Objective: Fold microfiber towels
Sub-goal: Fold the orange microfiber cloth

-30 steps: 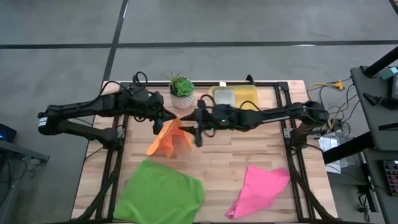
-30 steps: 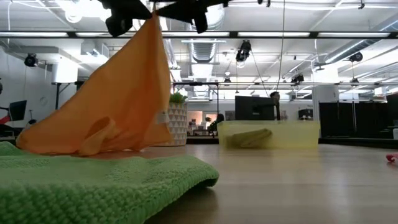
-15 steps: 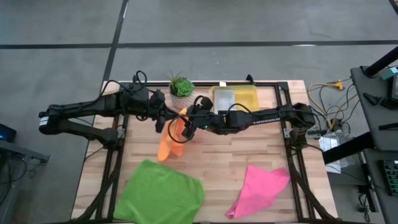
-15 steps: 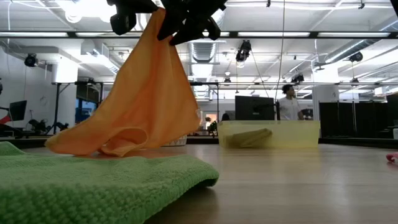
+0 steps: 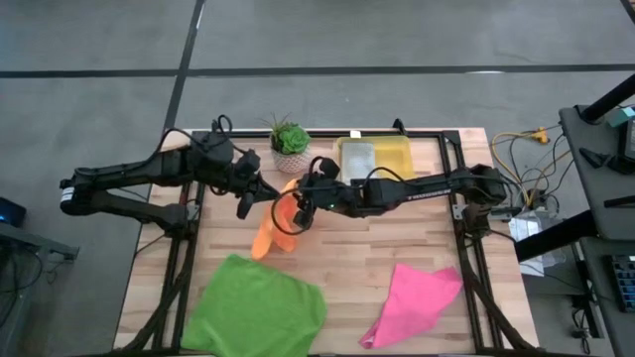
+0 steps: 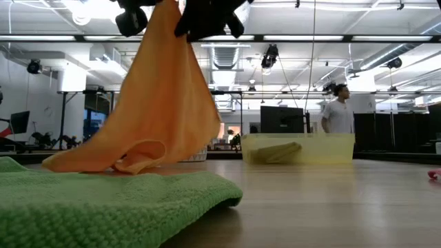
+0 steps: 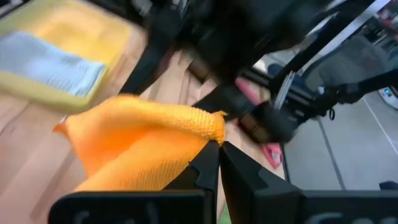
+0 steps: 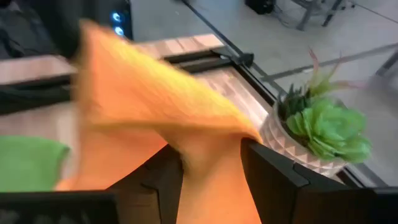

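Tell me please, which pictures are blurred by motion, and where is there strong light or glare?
Right wrist view: the soft orange cloth is smeared by motion. Left wrist view: the dark arm parts behind the cloth are blurred. Low view: bright ceiling lamps glare at the top. High view: sharp and evenly lit.

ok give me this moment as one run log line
left gripper: shut on orange microfiber towel, lifted | right gripper: open around same towel | towel's lower part on wooden table
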Robot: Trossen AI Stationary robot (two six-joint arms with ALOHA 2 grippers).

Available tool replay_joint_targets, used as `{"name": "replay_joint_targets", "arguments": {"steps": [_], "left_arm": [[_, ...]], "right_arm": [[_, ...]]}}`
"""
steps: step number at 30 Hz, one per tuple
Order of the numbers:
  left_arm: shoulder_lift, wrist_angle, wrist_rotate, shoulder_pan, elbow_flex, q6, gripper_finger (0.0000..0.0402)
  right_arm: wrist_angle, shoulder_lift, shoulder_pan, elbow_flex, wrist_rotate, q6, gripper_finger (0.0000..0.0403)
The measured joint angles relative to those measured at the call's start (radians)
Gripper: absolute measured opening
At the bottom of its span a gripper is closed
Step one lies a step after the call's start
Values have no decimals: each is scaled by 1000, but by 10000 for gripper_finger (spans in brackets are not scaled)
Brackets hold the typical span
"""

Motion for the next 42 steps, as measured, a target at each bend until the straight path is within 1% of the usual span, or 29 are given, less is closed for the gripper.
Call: {"name": "replay_joint_targets", "arguments": {"steps": [3,9,21,25,28,30,33,35,37,42], "left_arm": [[1,-26,2,0,0,-6,0],[1,-24,5,0,0,-7,0],[1,-17,7,-4,2,-10,0],[1,-17,8,-5,2,-33,0],[1,-17,8,-5,2,-35,0],[1,-16,8,-6,2,-35,0],[0,-2,8,-6,2,-35,0],[0,24,10,-6,2,-36,0],[0,52,16,-6,2,-40,0],[-1,86,17,-7,3,-57,0]], "right_arm": [[2,-21,19,0,-12,-2,155],[4,-51,50,2,-15,-6,155],[-25,-31,29,0,-7,-2,155],[-28,-44,29,1,40,-10,155],[-38,-38,23,0,41,-15,155],[-38,-31,12,-1,12,-18,155],[-38,-14,-9,-7,-94,-21,155],[-42,0,-21,-13,-142,-8,155],[-59,9,-31,-27,-151,-1,155],[-53,8,-48,-111,-152,0,155]]}}
